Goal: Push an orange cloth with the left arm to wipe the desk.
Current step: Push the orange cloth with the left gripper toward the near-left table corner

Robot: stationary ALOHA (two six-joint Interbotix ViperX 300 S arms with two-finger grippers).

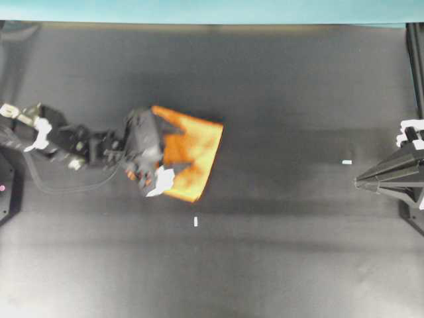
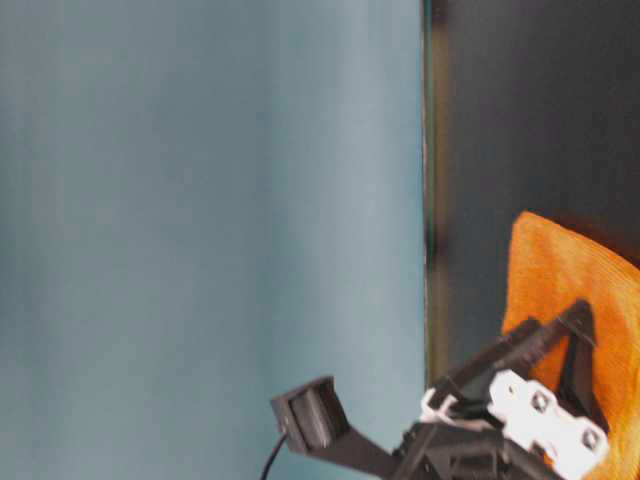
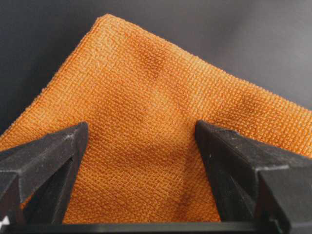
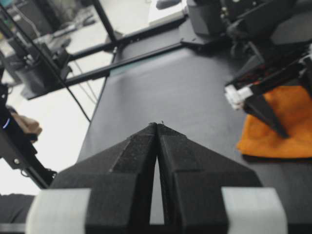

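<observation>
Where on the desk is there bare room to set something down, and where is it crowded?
Bare desk runs from the orange cloth rightward to the parked, shut right gripper, and along the whole near side below a small white mark; the band under the teal strip is bare too. Crowded: left-centre, where the open left gripper sits over the cloth.
</observation>
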